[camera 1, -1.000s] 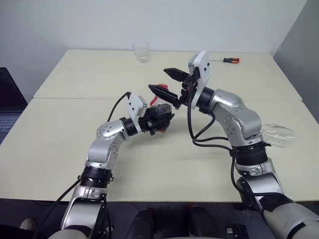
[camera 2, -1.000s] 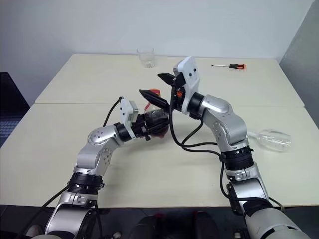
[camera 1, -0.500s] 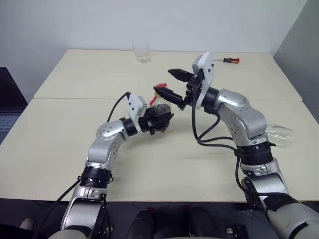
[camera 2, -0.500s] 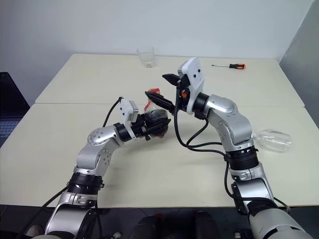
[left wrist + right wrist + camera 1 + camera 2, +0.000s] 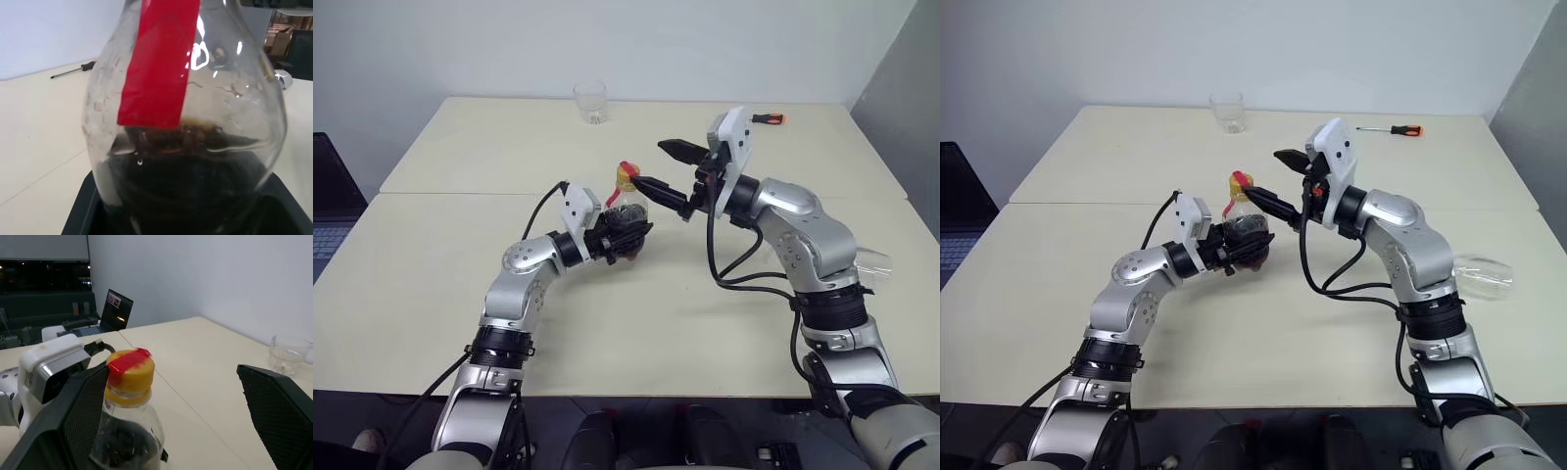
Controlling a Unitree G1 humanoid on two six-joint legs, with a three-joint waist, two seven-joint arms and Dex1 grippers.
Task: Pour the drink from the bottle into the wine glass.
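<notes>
Dark cola-like drink (image 5: 195, 186) fills the lower half of the bottle (image 5: 625, 211), which I see held upright above the cream table (image 5: 431, 274) by my left gripper (image 5: 628, 233), its black fingers pinched around the bulbous body. From the left wrist view the bottle sits right against the jaws, a red strip of tape (image 5: 159, 58) running down its clear wall and the liquid surface lying just under the strip's lower end.

My right gripper (image 5: 664, 166) hangs beside the bottle's yellow-and-red cap (image 5: 626, 176), jaws spread wide. The lower finger (image 5: 658, 190) reaches close beside the neck, the upper finger (image 5: 683, 150) stands apart on the far side. In the right wrist view the cap (image 5: 129, 369) sits just beside one finger (image 5: 73, 421) while the other (image 5: 279, 406) is well apart from it; I cannot tell whether the near finger touches the cap.

Lying on its side at the table's right edge is the wine glass (image 5: 1482, 274), partly hidden behind my right arm. A short clear tumbler (image 5: 590, 102) stands at the far side of the table, and a screwdriver (image 5: 767, 118) with an orange-and-black handle lies toward the far right corner. A laptop (image 5: 328, 206) sits off the table's left side.
</notes>
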